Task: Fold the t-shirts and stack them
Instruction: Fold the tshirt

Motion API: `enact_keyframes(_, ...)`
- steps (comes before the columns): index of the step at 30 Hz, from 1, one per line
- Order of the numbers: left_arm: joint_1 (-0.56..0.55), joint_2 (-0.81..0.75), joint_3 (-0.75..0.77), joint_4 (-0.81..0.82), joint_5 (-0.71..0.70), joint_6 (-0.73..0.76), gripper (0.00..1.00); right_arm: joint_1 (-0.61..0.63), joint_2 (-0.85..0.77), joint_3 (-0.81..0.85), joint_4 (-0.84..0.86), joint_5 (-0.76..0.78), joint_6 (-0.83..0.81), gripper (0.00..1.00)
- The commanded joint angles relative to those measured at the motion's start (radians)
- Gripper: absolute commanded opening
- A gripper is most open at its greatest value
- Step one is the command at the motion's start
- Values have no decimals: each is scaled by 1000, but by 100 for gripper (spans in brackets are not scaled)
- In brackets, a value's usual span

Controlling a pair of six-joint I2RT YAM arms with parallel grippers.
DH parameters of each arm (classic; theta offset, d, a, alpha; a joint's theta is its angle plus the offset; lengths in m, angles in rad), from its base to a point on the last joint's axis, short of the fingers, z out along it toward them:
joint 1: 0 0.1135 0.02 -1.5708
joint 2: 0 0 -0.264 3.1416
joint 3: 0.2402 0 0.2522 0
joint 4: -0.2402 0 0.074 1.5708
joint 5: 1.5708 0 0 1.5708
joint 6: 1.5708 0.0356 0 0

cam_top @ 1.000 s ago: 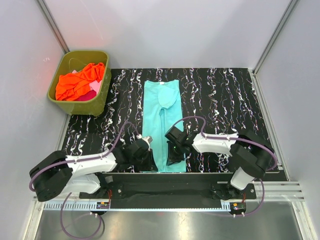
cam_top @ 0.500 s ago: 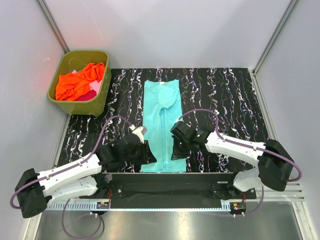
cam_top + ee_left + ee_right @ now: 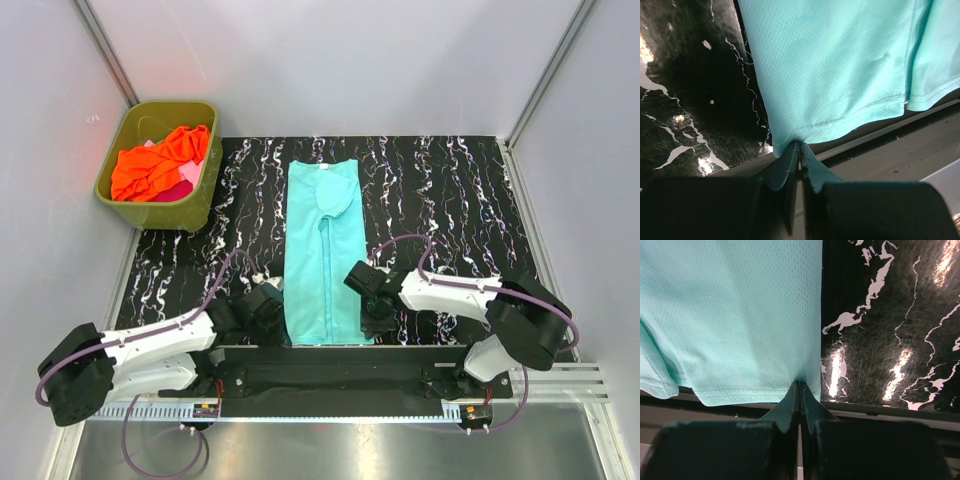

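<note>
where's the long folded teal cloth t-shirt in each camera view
Top external: the teal cloth t-shirt lies mid-table, collar far, hem toward the arm bases.
Left wrist: it fills the upper right, hem corner at bottom centre.
Right wrist: it fills the upper left, hem corner at bottom centre.
Shared landmark: the black table with white streaks beside it.

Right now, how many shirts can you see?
3. The teal shirt lies flat on the table; the orange shirt and the pink shirt are bunched in the green tub. More may hide underneath them.
</note>
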Motion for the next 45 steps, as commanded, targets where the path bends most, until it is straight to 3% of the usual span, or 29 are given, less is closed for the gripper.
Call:
enact_keyframes(1, 2, -3, -9, 44, -12, -17, 11, 5, 33, -9, 27, 55, 20, 0)
enact_keyframes(7, 2, -90, 37, 15, 16, -3, 17, 5, -6, 0, 16, 32, 23, 2)
enact_keyframes(9, 2, -113, 74, -26, 17, 9, 22, 5, -49, 2, 5, 29, 41, 7)
enact_keyframes(10, 2, -136, 83, -43, 14, 11, 24, 5, -96, -1, 4, 27, 55, 16)
enact_keyframes(19, 89, -159, 50, -88, 26, 51, 45, -56, -146, -56, 8, 7, 69, 39)
enact_keyframes(26, 103, -176, -21, -49, 14, 31, 52, -113, -238, -155, 76, -61, 63, 44)
enact_keyframes(38, 105, -130, -87, 47, 57, -18, 43, -129, -252, -231, 226, -146, 64, 42)
enact_keyframes(45, 105, -115, -84, 64, 74, -20, 24, -129, -232, -258, 254, -169, 98, 40)
